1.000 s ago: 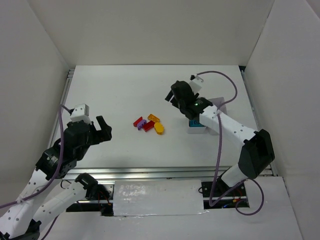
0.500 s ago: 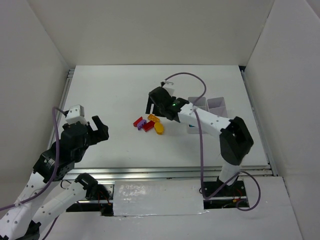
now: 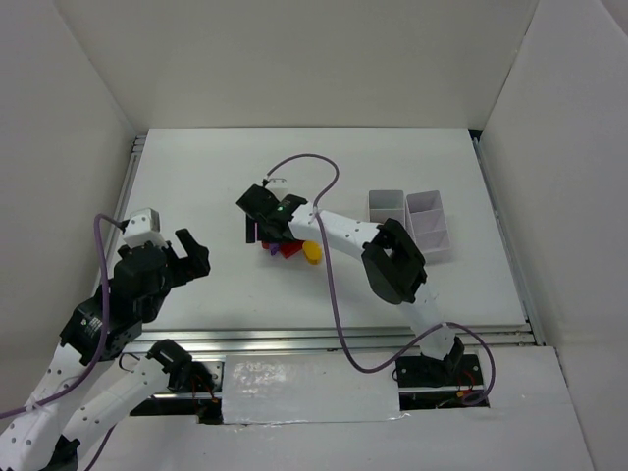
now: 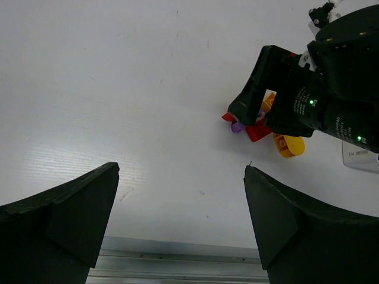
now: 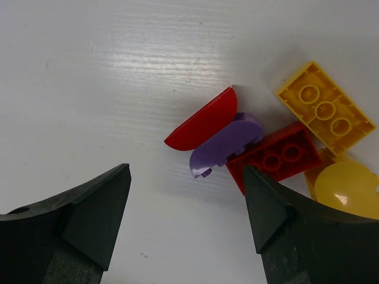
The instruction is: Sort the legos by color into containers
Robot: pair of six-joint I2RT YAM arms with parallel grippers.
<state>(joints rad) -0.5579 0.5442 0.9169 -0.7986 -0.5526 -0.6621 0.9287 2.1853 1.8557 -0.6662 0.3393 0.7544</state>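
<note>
A small cluster of legos (image 3: 294, 250) lies mid-table: a red half-oval (image 5: 204, 121), a purple oval (image 5: 228, 145), a red studded brick (image 5: 275, 155), a yellow brick (image 5: 325, 107) and a yellow rounded piece (image 5: 349, 189). My right gripper (image 5: 185, 171) hovers open just beside the cluster's left end, with only bare table between its fingers; from above, the right gripper (image 3: 263, 234) covers part of the cluster. The white containers (image 3: 429, 218) stand to the right, partly behind the right arm. My left gripper (image 4: 181, 167) is wide open near the front left, well apart from the legos (image 4: 260, 127).
White walls enclose the table on three sides. A metal rail (image 3: 294, 341) runs along the near edge, also seen in the left wrist view as the rail (image 4: 177, 269). The right arm's cable (image 3: 314, 167) loops above the cluster.
The right arm has swung left from the containers across to the lego cluster, its jaws open. The left arm has barely moved, still open.
</note>
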